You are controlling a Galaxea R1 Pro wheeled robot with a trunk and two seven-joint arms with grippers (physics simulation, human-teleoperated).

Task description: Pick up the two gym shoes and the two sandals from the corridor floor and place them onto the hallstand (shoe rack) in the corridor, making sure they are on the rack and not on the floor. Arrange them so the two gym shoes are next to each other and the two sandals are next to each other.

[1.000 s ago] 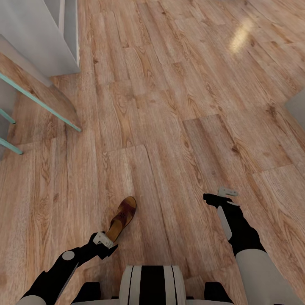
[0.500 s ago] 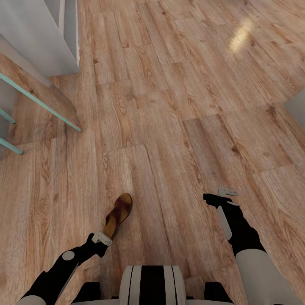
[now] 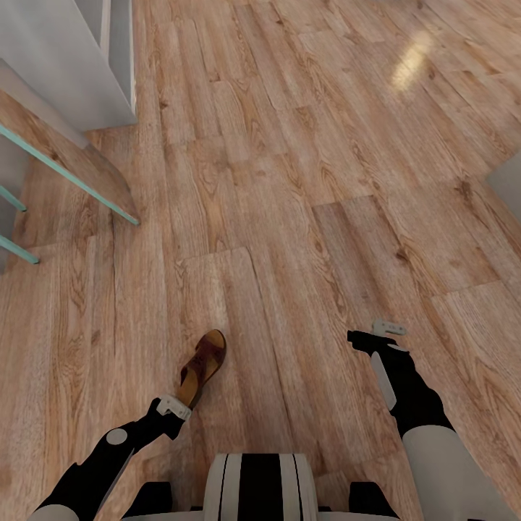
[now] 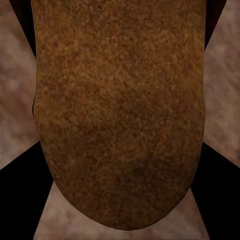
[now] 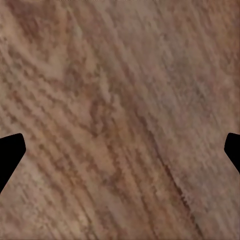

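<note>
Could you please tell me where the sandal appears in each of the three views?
Head view: the sandal lies low and left of centre, its heel at the left gripper.
Left wrist view: the sandal spans most of the picture, between the dark fingers.
Right wrist view: no sandal here.
Shared landmark: the wood-grain floor.

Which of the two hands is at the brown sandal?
The left hand: it is at the heel end of the brown sandal, which lies between its fingers in the left wrist view. The right hand has bare floor beneath it.
</note>
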